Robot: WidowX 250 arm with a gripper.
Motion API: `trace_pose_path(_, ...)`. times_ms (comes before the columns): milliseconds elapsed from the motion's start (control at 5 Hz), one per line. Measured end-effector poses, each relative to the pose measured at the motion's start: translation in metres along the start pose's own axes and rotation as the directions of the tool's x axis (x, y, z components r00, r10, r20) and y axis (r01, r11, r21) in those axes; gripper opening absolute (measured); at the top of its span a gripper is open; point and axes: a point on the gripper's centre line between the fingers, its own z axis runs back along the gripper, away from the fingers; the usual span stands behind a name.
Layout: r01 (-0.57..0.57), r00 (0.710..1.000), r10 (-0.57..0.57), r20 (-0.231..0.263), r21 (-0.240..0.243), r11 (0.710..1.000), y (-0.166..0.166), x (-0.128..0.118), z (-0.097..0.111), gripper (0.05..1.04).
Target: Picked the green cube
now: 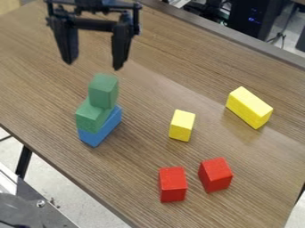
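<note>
Green was the colour of the cube [104, 91] at the top of a small stack, and this stack stood at the left side of the camera view. The green cube was upright and rested on a lower green block [91, 116], toward the back part of it. The lower green block, in its turn, lay on a blue block [101, 131], which touched the wooden table [119, 173].

The black gripper [93, 65] hung down from the top edge of the view, at the upper left, above the stack. It was in a released state: its two fingers pointed downward and were spread wide from each other. The tips were apart from the green cube.

To the right of the stack, a short yellow block [182, 126] stood on the table, and a longer yellow block [249, 107] lay at a slant farther to the right. Nearer to the camera there were two red blocks, one at the left [173, 185] and one just beside it at the right [215, 175], with a narrow space between them.
</note>
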Motion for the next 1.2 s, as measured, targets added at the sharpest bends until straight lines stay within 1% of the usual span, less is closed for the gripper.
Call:
trace_pose_path(200, 0.110, 0.994, -0.109, 0.018, -0.045, 0.993, -0.017, 0.003, -0.003, 1.000)
trace_pose_path(400, 0.110, 0.994, -0.111, -0.016, -0.025, 0.994, -0.011, 0.008, -0.012, 1.000)
trace_pose_path(600, 0.093, 0.994, -0.093, -0.059, -0.007, 0.996, -0.004, 0.014, -0.017, 1.000)
trace_pose_path(800, 0.054, 0.996, -0.052, -0.077, 0.022, 0.998, 0.003, 0.018, -0.015, 1.000)
trace_pose_path(1000, 0.040, 0.994, -0.036, -0.102, 0.044, 0.998, 0.006, 0.019, -0.017, 1.000)
trace_pose_path(1200, 0.037, 0.994, -0.031, -0.104, 0.049, 0.998, 0.007, 0.019, -0.017, 1.000)
